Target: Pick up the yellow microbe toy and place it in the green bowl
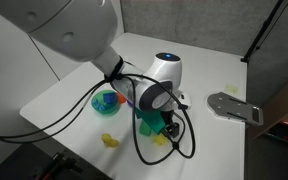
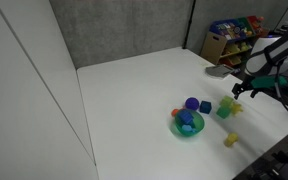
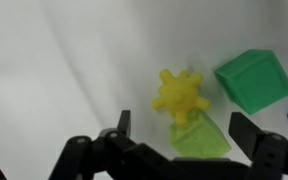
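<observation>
End effector (image 3: 184, 128) is spread wide and empty. The yellow microbe toy (image 3: 181, 93) sits on the worktop (image 3: 64, 60) just ahead, roughly centred between its fingers.

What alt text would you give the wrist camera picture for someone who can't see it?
A spiky yellow microbe toy lies on a white table, just ahead of the open gripper, whose two dark fingers frame the bottom of the picture. A yellow-green cube sits just below the toy, between the fingers, and a green cube lies to the right.
</observation>
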You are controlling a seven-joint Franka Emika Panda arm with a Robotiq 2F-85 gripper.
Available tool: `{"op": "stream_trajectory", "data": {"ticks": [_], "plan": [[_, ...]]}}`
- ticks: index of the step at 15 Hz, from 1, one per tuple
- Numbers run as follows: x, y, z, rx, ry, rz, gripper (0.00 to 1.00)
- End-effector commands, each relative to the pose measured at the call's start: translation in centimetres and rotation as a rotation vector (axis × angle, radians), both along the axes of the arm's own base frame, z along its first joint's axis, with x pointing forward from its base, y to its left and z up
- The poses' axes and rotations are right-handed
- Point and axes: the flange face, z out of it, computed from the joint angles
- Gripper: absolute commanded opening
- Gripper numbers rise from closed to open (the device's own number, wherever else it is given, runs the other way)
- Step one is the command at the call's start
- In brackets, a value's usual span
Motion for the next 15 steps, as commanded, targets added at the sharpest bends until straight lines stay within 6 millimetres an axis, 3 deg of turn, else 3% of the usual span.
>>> {"op": "stream_trajectory", "data": {"ticks": [1, 5, 15], "plan": [[0.1, 0.0, 0.0, -0.001, 0.001, 0.000, 1.00], [0.2, -0.2, -0.2, -0.005, -0.039, -0.018, 1.00], [-0.6, -0.6, -5.4, 0.049, -0.103, -0.034, 1.00]]}}
